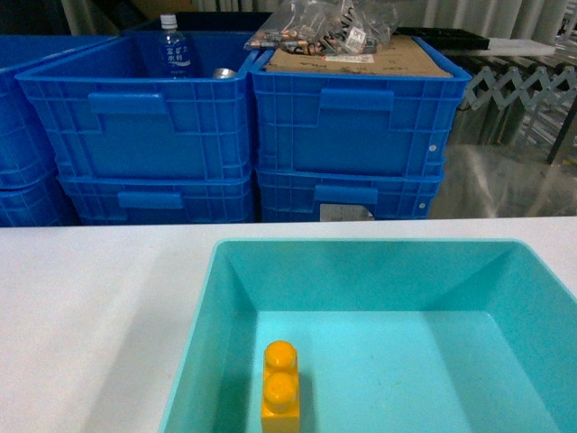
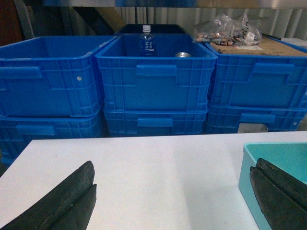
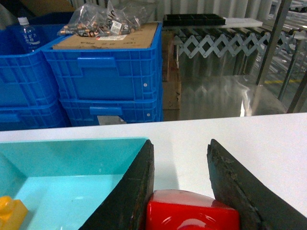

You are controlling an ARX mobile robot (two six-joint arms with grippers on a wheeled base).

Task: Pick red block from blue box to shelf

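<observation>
The red block [image 3: 192, 213] is clamped between the dark fingers of my right gripper [image 3: 180, 143], which hangs over the right rim of the blue box [image 3: 72, 155] and the white table beside it. This turquoise bin [image 1: 361, 275] fills the lower head view, where neither gripper shows. My left gripper [image 2: 175, 165] is open over bare table, left of the box's corner [image 2: 247, 163], with nothing between its fingers. Grey steel uprights [image 3: 271, 45] at the far right of the right wrist view look like part of the shelf.
A yellow two-stud brick [image 1: 280, 383] lies on the box floor near its front left. Beyond the white table [image 1: 90, 298], bright blue crates [image 1: 135, 126] are stacked; they hold a water bottle [image 1: 173, 50] and bagged parts on cardboard [image 1: 334, 32]. A scissor conveyor [image 3: 216, 45] stands behind right.
</observation>
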